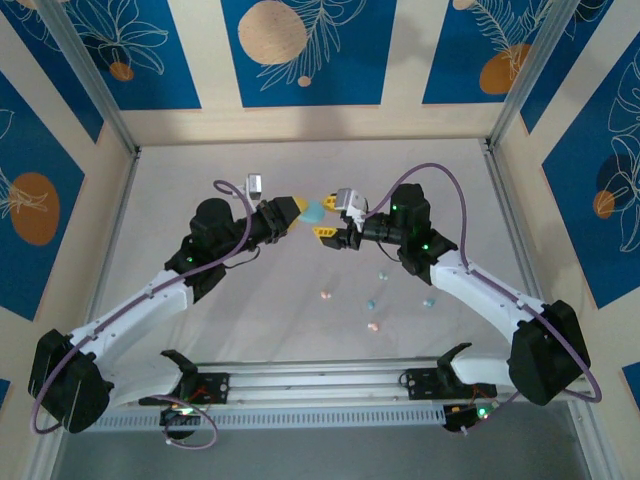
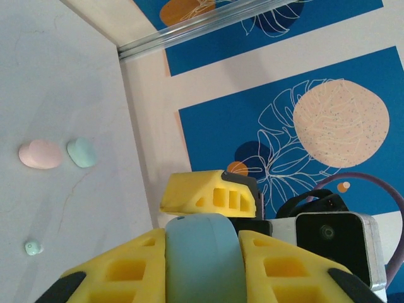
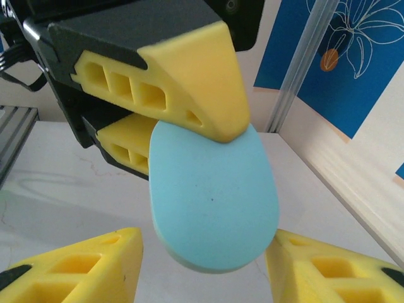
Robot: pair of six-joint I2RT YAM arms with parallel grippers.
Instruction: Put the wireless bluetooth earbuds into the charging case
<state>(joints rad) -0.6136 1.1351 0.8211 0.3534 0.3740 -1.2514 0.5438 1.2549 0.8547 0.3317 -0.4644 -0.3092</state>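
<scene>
Yellow-fingered left gripper [image 1: 299,212]: jaws pinching a light-blue, pebble-shaped plastic case [image 3: 211,196] | right gripper [image 1: 327,216]: jaws spread, flanking the case's free end | tiny pastel plastic earbuds [image 1: 373,301]: scattered on the white table [image 1: 270,300], well apart from both jaws | case's gripped end hidden behind fingers | walls well clear all round.

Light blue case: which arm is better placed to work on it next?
Probably the right: the left gripper is shut on the light blue case, while the right gripper, open, straddles its free end.
</scene>
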